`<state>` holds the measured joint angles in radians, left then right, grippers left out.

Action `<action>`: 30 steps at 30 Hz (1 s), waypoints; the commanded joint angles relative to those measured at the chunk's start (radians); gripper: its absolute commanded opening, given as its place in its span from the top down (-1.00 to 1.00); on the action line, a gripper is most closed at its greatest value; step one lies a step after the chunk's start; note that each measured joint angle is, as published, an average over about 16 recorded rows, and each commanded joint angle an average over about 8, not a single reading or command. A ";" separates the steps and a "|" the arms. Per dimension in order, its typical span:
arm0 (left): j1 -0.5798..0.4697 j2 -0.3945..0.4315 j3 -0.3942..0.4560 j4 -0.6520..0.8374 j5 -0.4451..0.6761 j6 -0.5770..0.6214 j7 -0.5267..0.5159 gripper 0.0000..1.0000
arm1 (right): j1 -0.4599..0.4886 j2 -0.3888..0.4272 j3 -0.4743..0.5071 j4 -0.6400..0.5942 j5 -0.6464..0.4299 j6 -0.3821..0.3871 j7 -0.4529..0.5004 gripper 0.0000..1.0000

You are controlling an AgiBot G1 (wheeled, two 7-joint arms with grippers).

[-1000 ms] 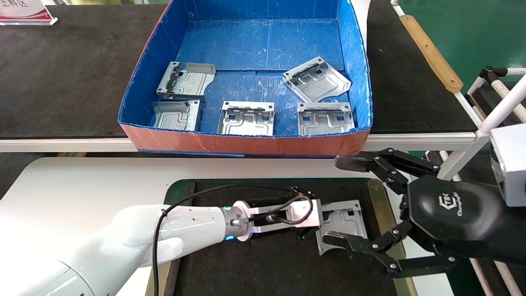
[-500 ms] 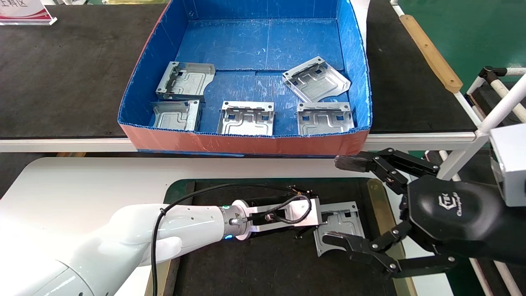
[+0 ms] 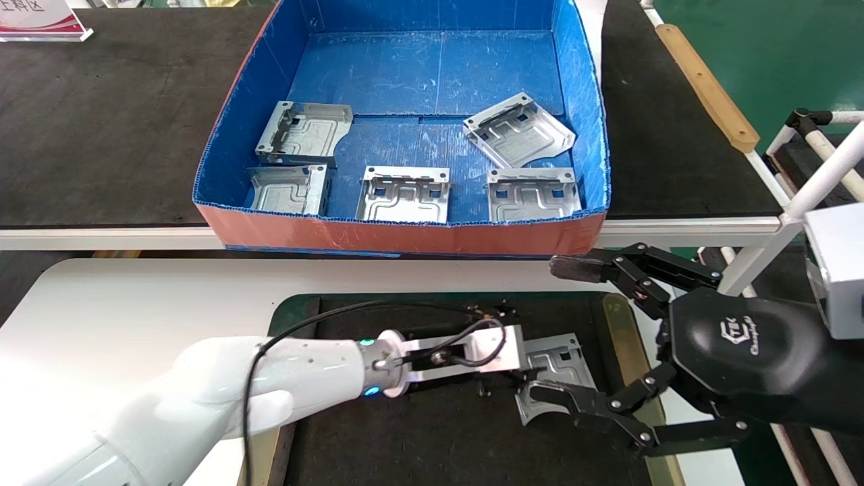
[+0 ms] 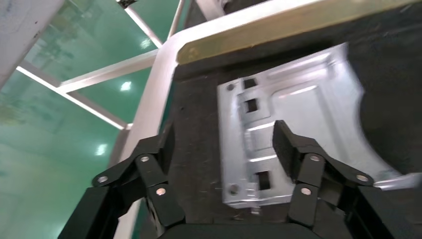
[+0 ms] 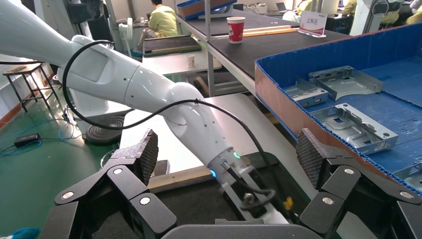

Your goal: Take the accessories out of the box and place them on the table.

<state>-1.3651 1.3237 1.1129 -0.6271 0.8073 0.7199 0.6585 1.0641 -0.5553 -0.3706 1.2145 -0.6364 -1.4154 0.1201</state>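
Observation:
One silver plate (image 3: 557, 364) lies on the dark felt mat (image 3: 439, 432) of the white table (image 3: 135, 297). My left gripper (image 3: 523, 368) is low over it and open. In the left wrist view the gripper (image 4: 221, 144) straddles the edge of the plate (image 4: 298, 114), with one finger over the plate and the other over the mat. Several more plates (image 3: 405, 194) lie in the blue box (image 3: 405, 236) behind the table. My right gripper (image 3: 557, 331) is open and empty, hovering at the mat's right end. It faces the left arm in the right wrist view (image 5: 229, 149).
The box stands on a long black bench (image 3: 101, 135) with a white edge. A brass strip (image 3: 624, 331) runs along the mat's right side. A white pipe frame (image 3: 817, 182) stands at the right. A paper cup (image 5: 236, 29) is far off.
The left wrist and the plate on the mat have shifted slightly left and nearer to me. The right arm has not moved.

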 commanded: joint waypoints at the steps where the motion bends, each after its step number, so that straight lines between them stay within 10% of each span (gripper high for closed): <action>1: 0.006 -0.014 -0.016 -0.013 -0.001 0.015 -0.016 -1.00 | 0.000 0.000 0.000 0.000 0.000 0.000 0.000 -1.00; 30: 0.148 -0.363 -0.424 -0.335 -0.039 0.395 -0.431 -1.00 | 0.000 0.000 0.000 0.000 0.000 0.000 0.000 -1.00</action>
